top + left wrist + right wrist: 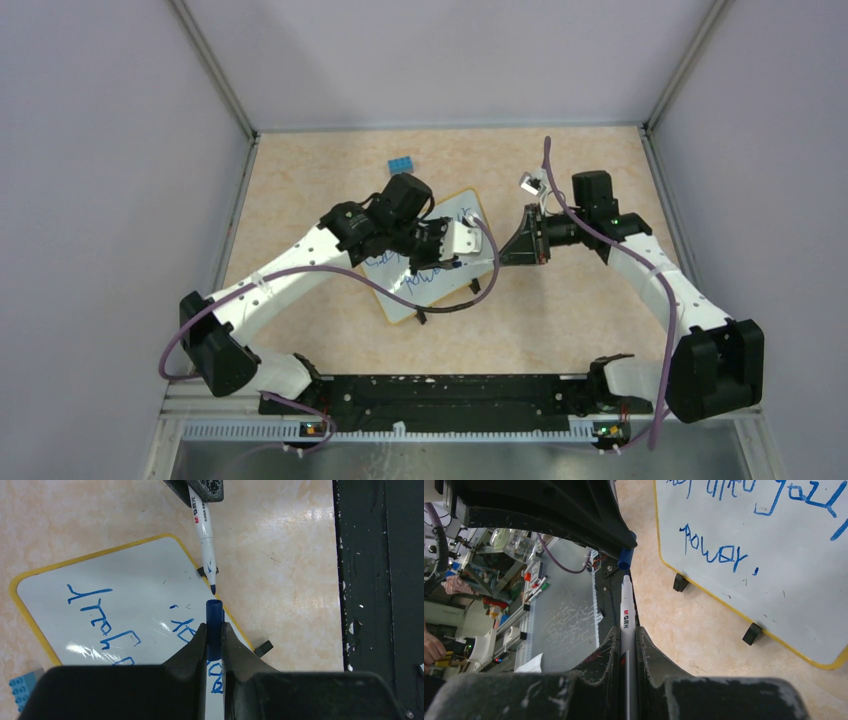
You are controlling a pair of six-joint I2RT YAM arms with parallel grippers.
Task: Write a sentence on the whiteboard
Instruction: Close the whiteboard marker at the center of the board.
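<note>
The whiteboard [400, 300] lies tilted on the table, white with a yellow rim and black clip feet [751, 633]. The blue sentence [107, 625] runs in two lines across it and also shows in the right wrist view [714, 552]. My left gripper [214, 626] is shut on the blue marker cap [214, 611], held over the board's edge. My right gripper [627, 629] is shut on the white marker [626, 605]. The marker's bare blue tip [213, 587] points at the cap's open end, a short gap apart. In the top view, the two grippers [432, 250] [503, 250] face each other over the board's right side.
A small blue toy brick [401, 164] lies on the table behind the board and shows in the left wrist view [22, 687]. A black rail [440, 395] runs along the near edge. Grey enclosure walls stand at the left, back and right.
</note>
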